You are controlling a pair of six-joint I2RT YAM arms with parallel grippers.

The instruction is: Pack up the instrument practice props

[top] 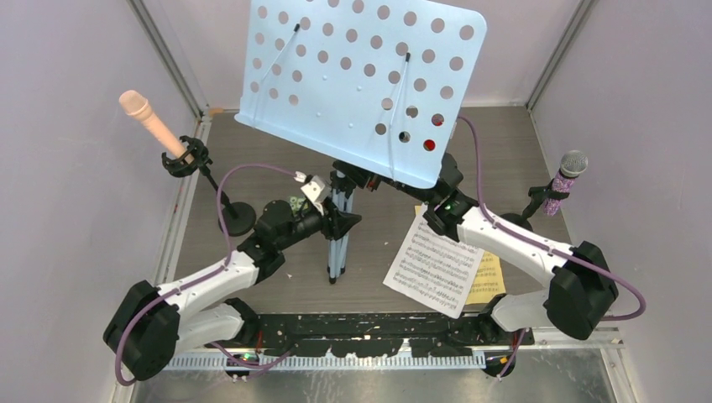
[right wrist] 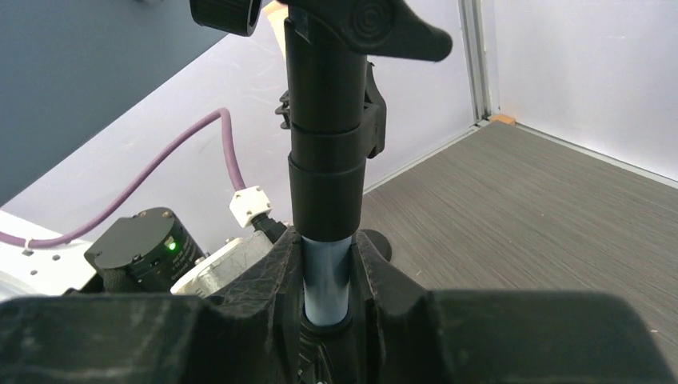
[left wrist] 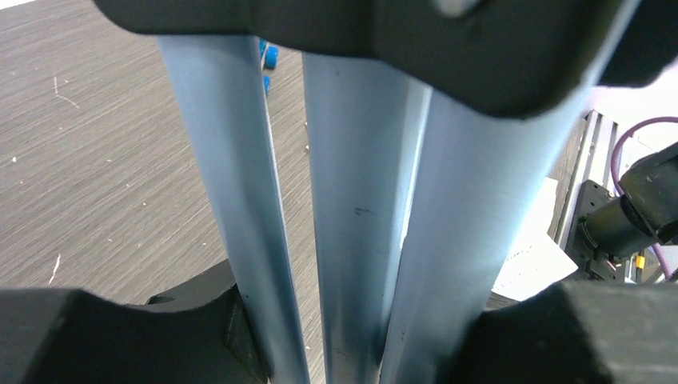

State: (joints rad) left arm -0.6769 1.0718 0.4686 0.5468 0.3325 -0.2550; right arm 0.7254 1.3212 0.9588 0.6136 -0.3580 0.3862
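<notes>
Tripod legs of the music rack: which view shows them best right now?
Left wrist: the three tripod legs fill it, bunched together. Top external shows them small under the rack. Right wrist shows only the pole.

we see 2 arms: left arm (top: 206, 281) & right arm (top: 514, 241), white link shells w/ black joint housings. purple cable (top: 472, 159) runs along each. green led (top: 447, 206) nr right wrist. right gripper (right wrist: 328, 300) black, textured.
</notes>
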